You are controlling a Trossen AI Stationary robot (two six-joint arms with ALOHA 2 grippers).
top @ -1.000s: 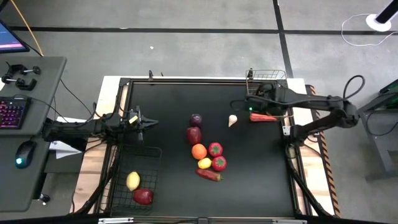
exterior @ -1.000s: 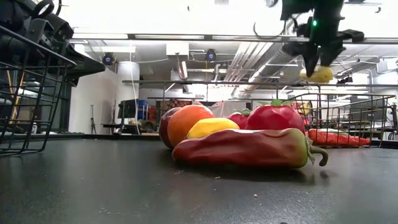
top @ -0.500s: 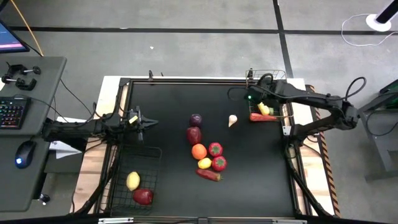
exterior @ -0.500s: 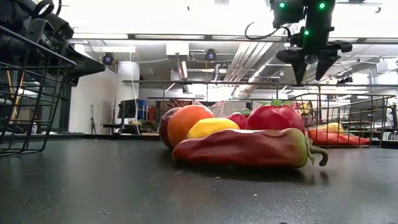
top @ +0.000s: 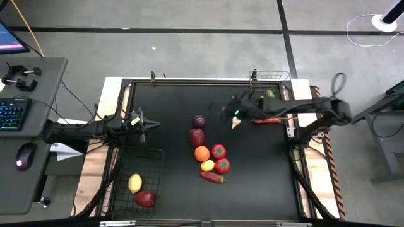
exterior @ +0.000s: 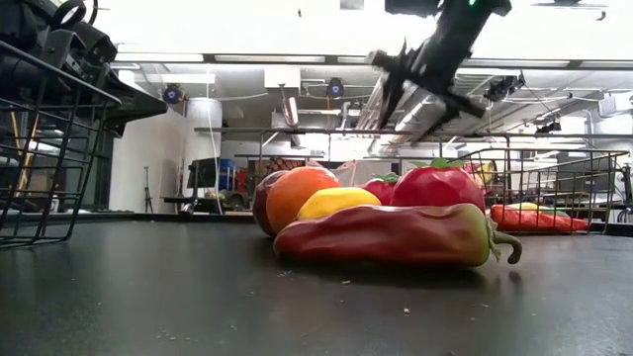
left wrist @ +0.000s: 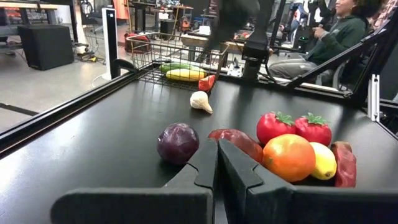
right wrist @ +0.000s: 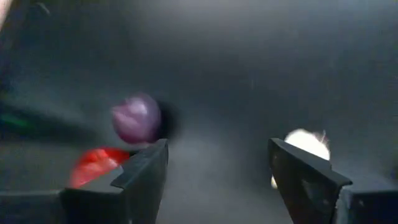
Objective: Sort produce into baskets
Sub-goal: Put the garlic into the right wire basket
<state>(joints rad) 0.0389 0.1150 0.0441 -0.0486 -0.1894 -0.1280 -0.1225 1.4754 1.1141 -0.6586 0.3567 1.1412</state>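
Note:
Loose produce lies mid-table: a dark purple round one, a dark red one, an orange, two red tomatoes, a yellow lemon, a red pepper and a white garlic. The black basket at the near left holds a yellow fruit and a red one. The lighter basket at the far right holds a green cucumber, a yellow piece and a red piece. My right gripper hangs open and empty above the garlic. My left gripper is shut and empty at the left.
A raised frame runs round the black table top. Bare table lies between the pile and the left arm. A desk with a keyboard stands to the left. A seated person shows beyond the table's right side.
My right gripper has opened and let a yellow piece drop into the lighter basket. It has then swung toward the table's left, out over the garlic, and tipped to a slant. The yellow piece now lies in the basket.

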